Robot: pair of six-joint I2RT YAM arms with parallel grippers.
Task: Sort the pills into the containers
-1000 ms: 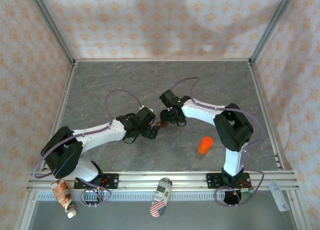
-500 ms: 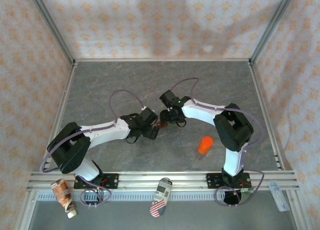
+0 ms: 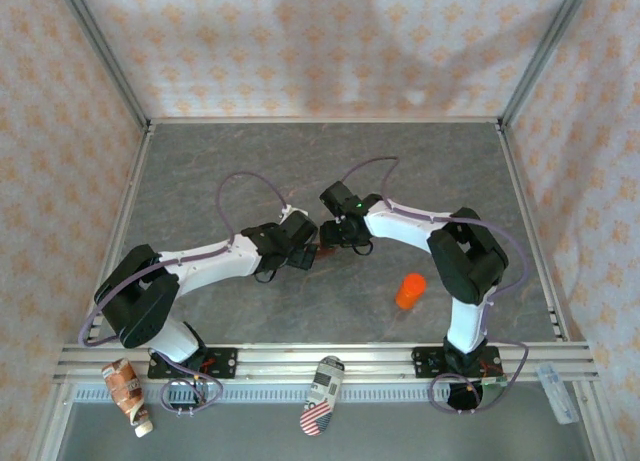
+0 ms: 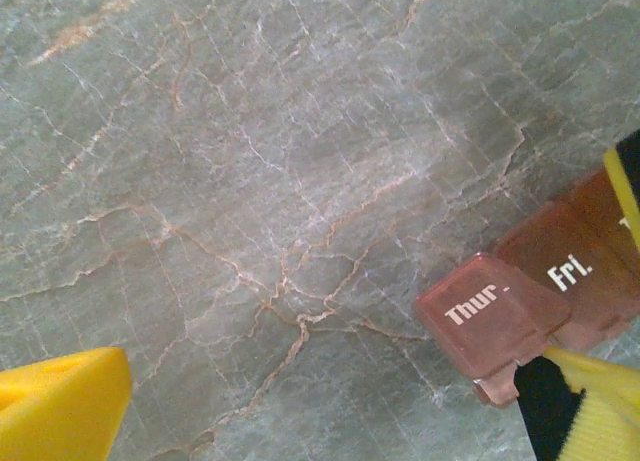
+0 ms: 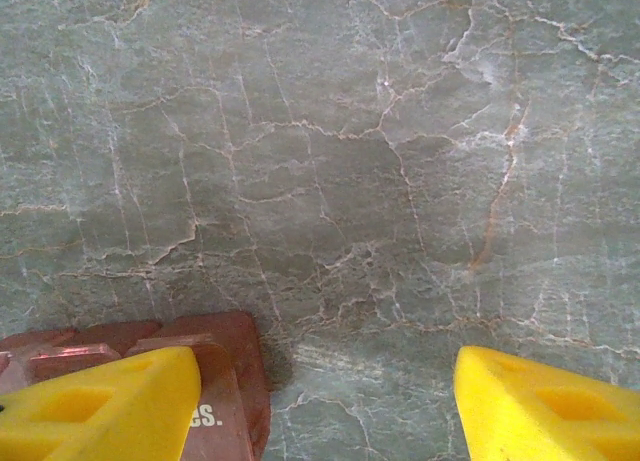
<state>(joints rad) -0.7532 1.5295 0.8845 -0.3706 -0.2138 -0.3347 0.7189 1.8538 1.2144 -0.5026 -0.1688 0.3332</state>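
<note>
Jaws of the left gripper (image 4: 325, 381) stand fully apart, released, and between them there is only the grey stone-patterned tabletop (image 4: 250, 161) with rust-coloured veins. The small dark reddish-brown plastic pill box (image 4: 500, 316), an oblong with lidded compartments in a row, lies flat on the tabletop just beside this gripper's black-striped finger (image 4: 590, 421), at the right edge of the left wrist view. The end lid is marked "Thur" and the next one "Fri."; both lids are closed. The tab of the "Thur" lid meets the black-striped finger, but I cannot tell if they really touch. The plain yellow finger (image 4: 60, 406) of the same gripper is well apart from the box. The right gripper (image 5: 328, 376) is released too: its two yellow fingers (image 5: 550, 406) stand apart, with mostly bare tabletop in the gap. One end of the pill box lies under the finger at the left side of the right wrist view, and sticks out past its tip a little way into the gap between the fingers; the lid there shows the letters "es.". Whether that finger presses on the box, I cannot tell. From above, both grippers meet near the middle of the tabletop with their tips facing each other, and the box is between them. A bright orange cylindrical bottle (image 3: 410, 290) sits well apart from the right gripper, nearer to the right arm's base.
</note>
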